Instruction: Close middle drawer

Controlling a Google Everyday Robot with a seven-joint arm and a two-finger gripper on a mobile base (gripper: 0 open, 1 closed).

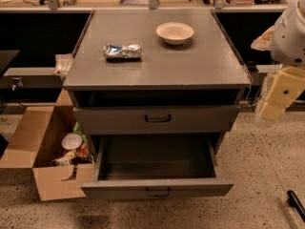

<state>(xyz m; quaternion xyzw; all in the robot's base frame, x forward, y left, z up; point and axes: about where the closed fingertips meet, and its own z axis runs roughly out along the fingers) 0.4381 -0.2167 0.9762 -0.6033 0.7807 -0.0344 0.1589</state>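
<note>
The grey metal cabinet (pixel 157 75) stands in the middle of the camera view. Its middle drawer (pixel 157 189), with a wide shallow front and a small dark handle (pixel 157 192), is pulled far out towards me and looks empty inside. Above it is the taller-fronted top drawer (pixel 157 119), nearly flush with the cabinet. The lowest drawer is hidden under the open one. My gripper (pixel 270 109), cream-coloured on a white arm (pixel 290 32), hangs at the right of the cabinet, higher than the cabinet top and apart from both drawers.
A white bowl (pixel 175 32) and a crumpled foil bag (pixel 123 51) lie on the cabinet top. An open cardboard box (pixel 45 151) with rubbish stands on the floor at the left, close to the open drawer. A dark bar (pixel 296 203) lies at the bottom right.
</note>
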